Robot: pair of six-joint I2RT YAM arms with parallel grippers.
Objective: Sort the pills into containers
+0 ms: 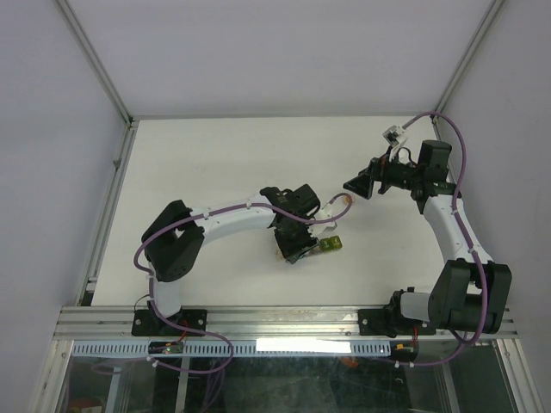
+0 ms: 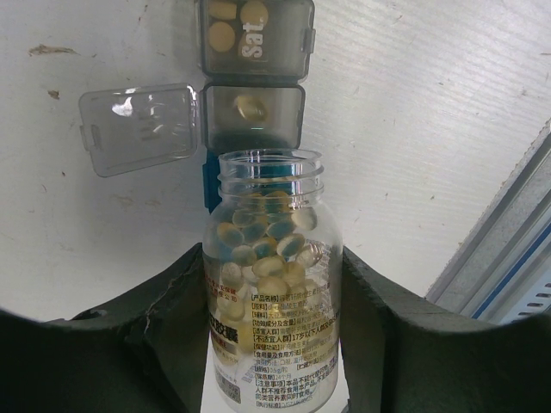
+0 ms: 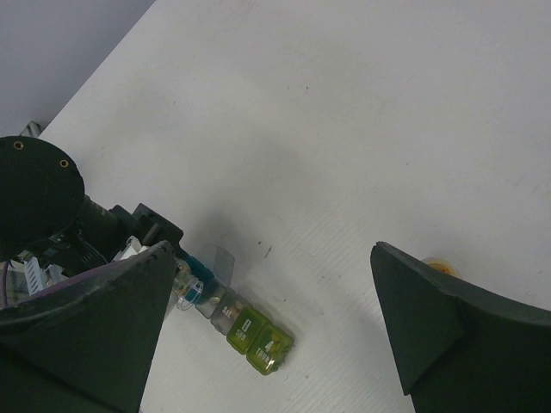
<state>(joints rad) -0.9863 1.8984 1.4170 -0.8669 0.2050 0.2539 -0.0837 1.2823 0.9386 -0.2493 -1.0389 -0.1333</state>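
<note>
My left gripper (image 2: 271, 260) is shut on a clear uncapped bottle (image 2: 274, 344) full of yellowish and blue-tinted pills (image 2: 269, 249). Its mouth points at the containers (image 2: 253, 77), a strip of joined cells. The grey cell just past the mouth has its lid (image 2: 138, 129) flipped open and holds one pill (image 2: 250, 107). The cell beyond, marked "Sat", is closed with pills inside. From above, the left gripper (image 1: 293, 243) is beside the strip (image 1: 330, 245). My right gripper (image 1: 355, 185) hovers open and empty to the back right. In its view (image 3: 271, 249) the strip (image 3: 251, 334) lies below.
A small orange-tinted item (image 1: 343, 200) lies on the white table between the two grippers and peeks out behind my right finger (image 3: 439, 265). The metal frame rail (image 1: 284, 323) runs along the near edge.
</note>
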